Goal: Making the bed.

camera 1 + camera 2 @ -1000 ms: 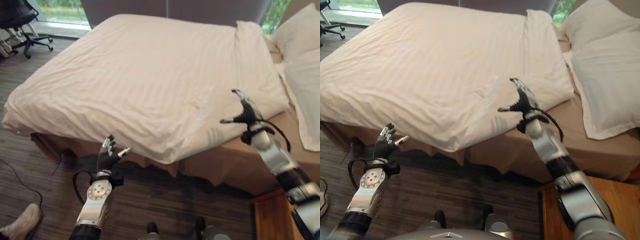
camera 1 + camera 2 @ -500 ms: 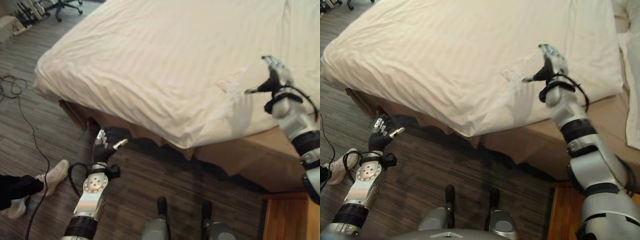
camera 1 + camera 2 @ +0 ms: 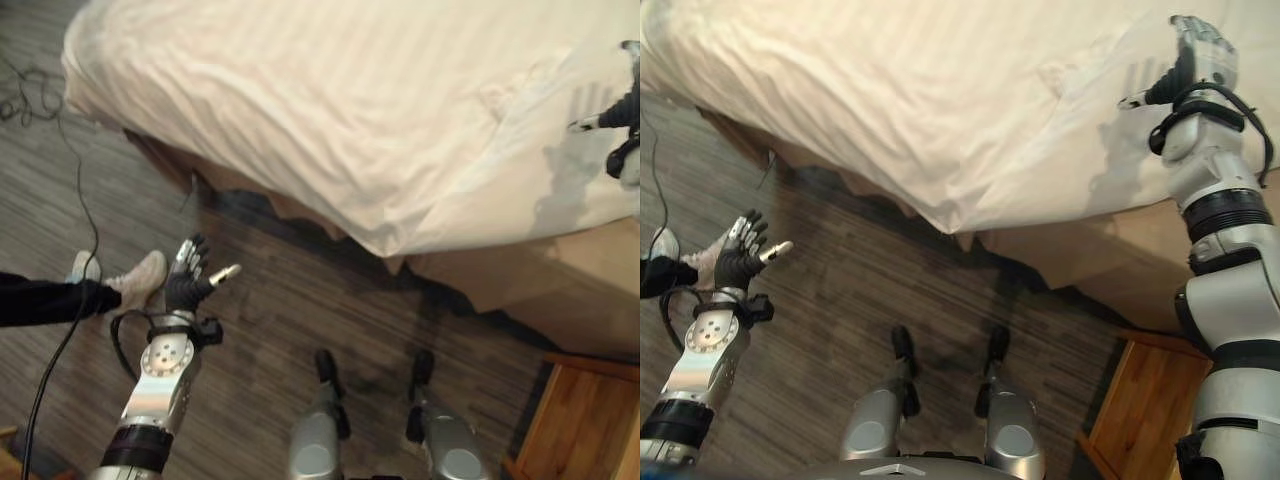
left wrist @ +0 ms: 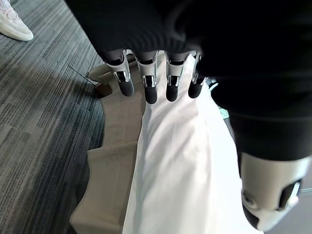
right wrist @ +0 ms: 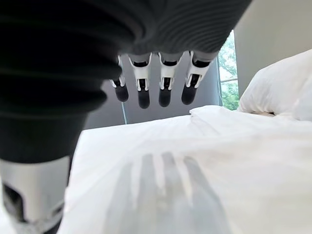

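Observation:
The white striped duvet (image 3: 330, 110) lies spread over the bed, its near edge hanging over the beige bed skirt (image 3: 1080, 262). My right hand (image 3: 1196, 55) hovers open just above the duvet near its right side, fingers straight, casting a shadow on the cloth (image 5: 165, 190). My left hand (image 3: 189, 282) is open over the dark floor, well short of the bed's edge, holding nothing. In the left wrist view its fingers (image 4: 148, 85) point along the duvet's overhang (image 4: 185, 161).
A person's dark leg and pale shoe (image 3: 135, 281) lie on the floor just left of my left hand. A wooden nightstand (image 3: 1145, 405) stands at the lower right. White pillows (image 5: 275, 85) sit at the bed's head. A cable (image 3: 85, 210) runs across the floor.
The camera has tipped down, so the bed has slid up in the pictures. Both hands stay open and have moved sideways and down. The person's leg and shoe have come closer to my left hand.

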Robot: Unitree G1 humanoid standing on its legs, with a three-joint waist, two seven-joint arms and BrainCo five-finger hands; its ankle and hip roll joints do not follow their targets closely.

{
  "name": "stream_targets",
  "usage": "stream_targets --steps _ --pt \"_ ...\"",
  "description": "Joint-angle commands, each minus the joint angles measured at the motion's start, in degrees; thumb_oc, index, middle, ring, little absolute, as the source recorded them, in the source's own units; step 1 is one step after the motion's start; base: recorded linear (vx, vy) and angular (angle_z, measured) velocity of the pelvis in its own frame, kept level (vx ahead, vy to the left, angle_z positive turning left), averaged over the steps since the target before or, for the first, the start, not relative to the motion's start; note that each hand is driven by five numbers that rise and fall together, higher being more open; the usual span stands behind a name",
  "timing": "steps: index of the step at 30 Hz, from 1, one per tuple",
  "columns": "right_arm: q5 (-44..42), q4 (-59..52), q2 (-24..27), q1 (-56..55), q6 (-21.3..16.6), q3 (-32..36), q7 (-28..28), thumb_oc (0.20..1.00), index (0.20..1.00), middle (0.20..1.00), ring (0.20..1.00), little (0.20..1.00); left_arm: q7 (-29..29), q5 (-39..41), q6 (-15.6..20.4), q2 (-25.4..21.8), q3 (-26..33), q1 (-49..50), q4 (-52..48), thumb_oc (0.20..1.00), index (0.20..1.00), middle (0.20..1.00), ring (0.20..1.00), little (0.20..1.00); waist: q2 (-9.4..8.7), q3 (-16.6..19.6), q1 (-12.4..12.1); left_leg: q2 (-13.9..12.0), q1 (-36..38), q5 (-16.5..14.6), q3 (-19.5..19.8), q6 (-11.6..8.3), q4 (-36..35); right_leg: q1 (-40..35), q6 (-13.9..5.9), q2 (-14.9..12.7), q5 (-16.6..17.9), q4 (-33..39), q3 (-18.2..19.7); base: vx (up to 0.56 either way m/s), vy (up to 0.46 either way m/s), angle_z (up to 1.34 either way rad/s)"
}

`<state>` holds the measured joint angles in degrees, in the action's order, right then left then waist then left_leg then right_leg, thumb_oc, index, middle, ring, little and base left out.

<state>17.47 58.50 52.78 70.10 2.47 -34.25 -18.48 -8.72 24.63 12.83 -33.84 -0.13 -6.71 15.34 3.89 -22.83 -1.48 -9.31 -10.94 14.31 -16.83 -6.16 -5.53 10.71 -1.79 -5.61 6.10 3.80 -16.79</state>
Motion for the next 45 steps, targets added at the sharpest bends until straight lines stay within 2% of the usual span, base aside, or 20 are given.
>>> stream_targets --steps 1,9,12,13,14,15,17,25,26,30,31,34,39,40,41,43,45 --pt "-0.19 1.36 0.95 9.82 -1.44 -6.49 -2.95 1.0 1.0 1.0 1.0 1.0 0.77 1.43 3.84 -2.54 2.09 2.62 -4.5 1.0 1.0 1.0 1.0 1.0 -1.98 3.82 -0.58 -3.22 1.85 -4.49 -1.19 -6.07 0.53 1.2 -5.43 -1.38 -4.33 1.2 1.51 0.05 -0.036 0.01" --pt "-0.34 3.3 3.89 13.78 -2.34 -9.48 -3.08 1.0 1.0 1.0 1.0 1.0 4.03 3.38 4.39 -4.06 4.9 7.57 -7.54 1.0 1.0 1.0 1.0 1.0 -0.65 4.37 -2.02 -4.34 -0.9 -2.05 -0.92 -7.17 0.53 3.5 -5.36 -0.93 -4.43 1.2 1.43 0.04 -0.038 -0.05" --pt "-0.34 2.63 5.81 14.66 -2.72 -10.57 -3.18 1.0 1.0 1.0 1.0 1.0 4.91 4.45 4.52 -4.97 5.35 8.43 -8.57 1.0 1.0 1.0 1.0 1.0 -0.22 3.82 -2.31 -4.31 -1.83 -1.79 -0.69 -7.21 0.53 3.98 -4.99 -0.9 -4.36 1.2 0.96 0.06 -0.06 -0.01" --pt "-0.5 2.52 6.64 15.25 -2.86 -11.05 -3.26 1.0 1.0 1.0 1.0 1.0 5.13 4.68 4.77 -5.38 5.56 8.53 -8.77 1.0 1.0 1.0 1.0 1.0 -0.02 3.94 -2.35 -4.23 -1.63 -3.0 -0.25 -7.78 0.53 3.61 -5.41 -1.04 -5.6 1.2 1.2 0.02 -0.069 -0.02" --pt "-0.53 2.53 6.67 15.42 -2.88 -11.13 -3.26 1.0 1.0 1.0 1.0 1.0 5.14 4.71 4.79 -5.34 5.62 8.47 -8.79 1.0 1.0 1.0 1.0 1.0 0.1 3.66 -2.32 -4.35 -2.25 -1.88 -0.78 -7.17 0.53 4.22 -4.94 -0.94 -4.38 1.2 0.65 0.08 -0.047 0.0" --pt "-0.64 2.33 7.39 16.21 -3.05 -11.61 -3.38 1.0 1.0 1.0 1.0 1.0 5.16 4.96 4.86 -5.79 5.61 8.7 -8.89 1.0 1.0 1.0 1.0 1.0 0.25 3.37 -2.39 -4.17 -2.07 -3.08 -0.17 -7.71 0.53 3.95 -5.25 -1.17 -5.21 1.17 1.11 -0.01 -0.05 -0.01" --pt "-0.69 2.37 8.74 19.26 -3.22 -13.68 -3.34 1.0 1.0 1.0 1.0 1.0 5.37 5.71 5.2 -6.73 5.82 8.81 -8.64 1.0 1.0 1.0 1.0 1.0 1.5 1.87 -2.97 -3.96 -3.09 -2.74 -0.1 -7.65 0.53 6.04 -4.8 -1.46 -5.27 -0.7 0.91 0.02 -0.049 -0.03" --pt "-1.21 5.14 10.2 27.03 -3.73 -19.69 -3.84 1.0 1.0 1.0 1.0 1.0 6.56 7.46 5.23 -6.54 6.16 10.06 -8.07 1.0 1.0 1.0 1.0 1.0 4.09 2.05 -4.78 -3.78 -7.49 -2.59 0.7 -7.6 0.53 14.79 -4.75 -2.31 -7.33 -7.71 1.62 0.0 -0.036 0.02" --pt "-1.74 5.61 10.49 28.93 -3.9 -20.85 -4.03 1.0 1.0 1.0 1.0 1.0 6.91 7.93 5.4 -6.75 6.06 10.11 -8.17 1.0 1.0 1.0 1.0 1.0 5.01 1.91 -5.21 -3.89 -8.37 -2.44 0.67 -7.58 0.53 16.94 -4.71 -2.78 -8.11 -9.57 1.72 0.01 -0.036 0.31" --pt "-3.25 6.58 11.15 32.75 -4.27 -23.12 -4.55 1.0 1.0 1.0 1.0 1.0 6.97 9.24 5.79 -6.56 6.24 9.96 -7.51 1.0 1.0 1.0 1.0 1.0 6.75 1.43 -6.19 -3.86 -10.75 -2.6 0.53 -7.54 0.53 22.28 -4.85 -3.81 -9.52 -13.69 1.92 0.0 -0.027 0.17" --pt "-3.42 6.59 11.16 33.3 -4.3 -23.63 -4.29 0.2 0.2 0.2 0.2 0.2 7.17 9.26 5.76 -6.44 6.23 10.03 -7.57 1.0 1.0 1.0 1.0 1.0 7.03 1.56 -6.43 -3.87 -11.34 -2.67 0.4 -7.48 0.53 23.69 -4.84 -4.11 -9.83 -14.85 2.15 0.0 0.009 0.04" --pt "-3.55 6.94 11.29 32.04 -4.2 -23.57 -3.75 0.2 0.2 0.2 0.2 0.2 7.79 9.5 5.69 -5.6 6.22 11.01 -8.12 1.0 1.0 1.0 1.0 1.0 7.77 1.84 -6.67 -3.7 -12.19 -2.89 0.04 -7.26 0.53 26.26 -4.85 -4.85 -10.44 -16.93 2.63 0.01 0.004 -0.02" --pt "-3.75 4.99 11.6 26.73 -4.31 -20.41 -3.38 0.2 0.2 0.2 0.2 0.2 8.24 10.37 5.42 -4.48 7.19 13.18 -8.88 1.0 1.0 1.0 1.0 1.0 8.34 1.61 -6.3 -3.53 -10.98 -2.97 0.12 -7.22 0.53 24.36 -4.62 -4.59 -10.59 -15.86 2.45 0.03 0.01 -0.02" --pt "-3.79 0.68 7.31 21.99 -3.39 -17.16 -5.29 0.2 0.2 0.2 0.2 0.2 4.08 7.07 3.48 -3.6 4.07 7.49 -4.0 1.0 1.0 1.0 1.0 1.0 7.82 0.9 -4.03 -3.59 -9.61 -3.18 -0.14 -7.33 0.53 23.09 -4.43 -4.08 -10.58 -15.07 2.55 0.07 0.067 0.03" --pt "-4.83 -0.49 5.49 18.32 -1.98 -13.8 -6.26 0.2 0.2 0.2 0.2 0.2 2.54 5.03 2.97 -3.02 1.8 2.84 -1.85 1.0 1.0 1.0 1.0 1.0 7.55 0.55 -3.06 -3.67 -8.48 -3.47 -0.32 -7.34 0.53 21.98 -4.43 -3.79 -10.44 -14.83 2.8 0.08 0.074 0.06" --pt "-4.53 -2.58 3.18 14.93 -0.64 -9.44 -8.53 0.2 0.2 0.2 0.2 0.2 0.95 6.5 3.29 -3.15 2.75 -0.53 -1.11 1.0 1.0 1.0 1.0 1.0 7.11 0.35 -2.47 -3.58 -6.37 -3.98 -0.25 -7.36 0.53 19.41 -4.31 -3.25 -10.46 -14.4 3.14 0.0 0.02 0.01" --pt "-4.72 -4.31 1.65 12.16 -0.09 -6.6 -9.11 0.2 0.2 0.2 0.2 0.2 0.08 7.24 3.49 -3.19 3.16 -1.68 -0.85 1.0 1.0 1.0 1.0 1.0 6.7 -0.11 -1.96 -3.8 -5.59 -3.12 -0.9 -6.79 0.53 18.15 -3.62 -2.78 -8.98 -13.67 2.72 -0.06 0.004 -0.07"
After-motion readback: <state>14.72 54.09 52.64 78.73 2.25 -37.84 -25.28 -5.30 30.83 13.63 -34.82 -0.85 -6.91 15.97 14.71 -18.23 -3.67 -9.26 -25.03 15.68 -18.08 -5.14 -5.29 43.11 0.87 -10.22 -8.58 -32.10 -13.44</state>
